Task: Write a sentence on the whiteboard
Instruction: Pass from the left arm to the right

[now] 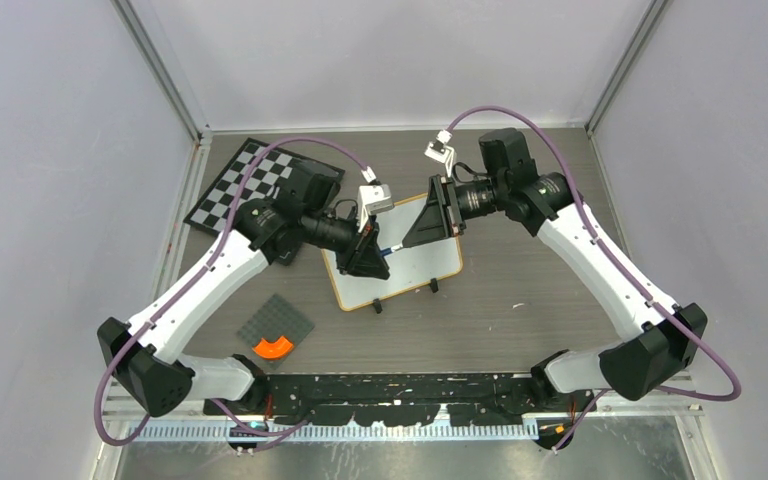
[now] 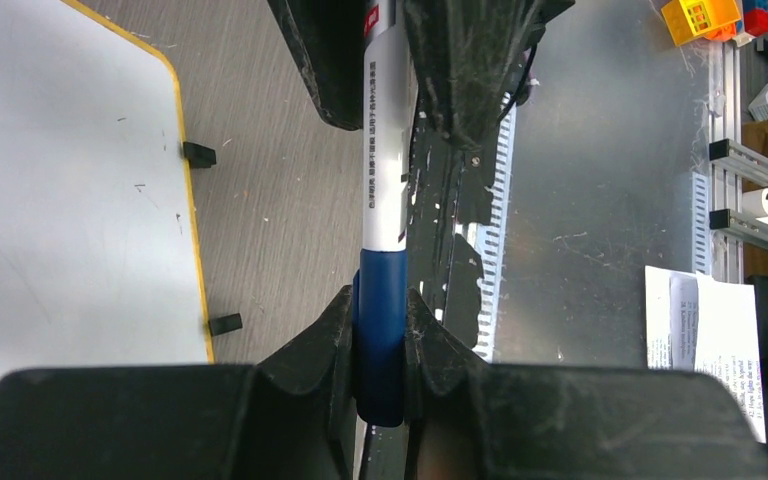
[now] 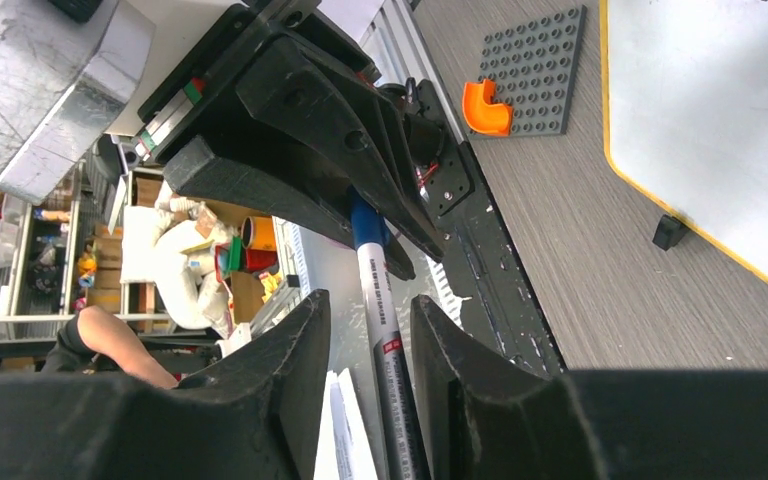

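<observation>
Top external: the whiteboard [image 1: 425,262] lies in the middle of the table [image 1: 520,300]. I've got the marker [image 1: 392,247] strung above it between both arms, long axis running left to right. My left gripper [image 2: 380,300] is clamped on the blue cap [image 2: 380,345]. My right gripper [image 3: 368,298] straddles the white barrel [image 3: 385,345], jaws apart with a sliver of gap each side. Looks like uncapping next, so the pull must run straight along that axis.

We find bare table [image 1: 550,290] right of the whiteboard [image 1: 422,262], while the chessboard [image 1: 240,180] and the grey stud plate [image 1: 278,318] with its orange piece [image 1: 274,347] take the left, and the left gripper [image 1: 380,255] and right gripper [image 1: 410,238] crowd above the board.
</observation>
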Robot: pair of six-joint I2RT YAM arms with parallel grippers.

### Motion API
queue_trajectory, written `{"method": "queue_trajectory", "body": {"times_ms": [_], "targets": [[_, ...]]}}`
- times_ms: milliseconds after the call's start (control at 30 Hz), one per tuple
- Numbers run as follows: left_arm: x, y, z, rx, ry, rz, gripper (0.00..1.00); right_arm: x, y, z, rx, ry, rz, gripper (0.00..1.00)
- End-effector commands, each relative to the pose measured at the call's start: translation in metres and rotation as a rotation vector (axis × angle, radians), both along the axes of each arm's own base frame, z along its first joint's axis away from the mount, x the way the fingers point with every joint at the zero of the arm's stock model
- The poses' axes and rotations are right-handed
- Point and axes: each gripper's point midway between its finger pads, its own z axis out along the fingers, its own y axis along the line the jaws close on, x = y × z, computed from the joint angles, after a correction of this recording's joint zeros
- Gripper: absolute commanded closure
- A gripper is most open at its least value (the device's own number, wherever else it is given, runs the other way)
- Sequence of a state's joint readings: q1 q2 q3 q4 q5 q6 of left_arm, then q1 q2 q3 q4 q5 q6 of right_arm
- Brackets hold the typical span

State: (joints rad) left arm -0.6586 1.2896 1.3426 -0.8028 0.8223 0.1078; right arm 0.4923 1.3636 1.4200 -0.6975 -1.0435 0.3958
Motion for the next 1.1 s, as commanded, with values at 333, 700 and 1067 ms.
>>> {"method": "queue_trajectory", "body": {"times_ms": [333,700,1067], "targets": [[0.002,-0.006,0.015,-0.041,-0.031,-0.042,1.00,-0.021,0.002,0.012,0.056,-0.037,0.092,0.82],[0.000,0.003,0.021,-0.013,-0.127,-0.088,1.00,-0.041,-0.006,0.011,0.061,-0.031,0.160,1.00],[0.003,0.013,0.030,-0.009,-0.201,-0.024,0.41,-0.016,-0.014,0.011,0.020,-0.049,0.042,1.00]]}}
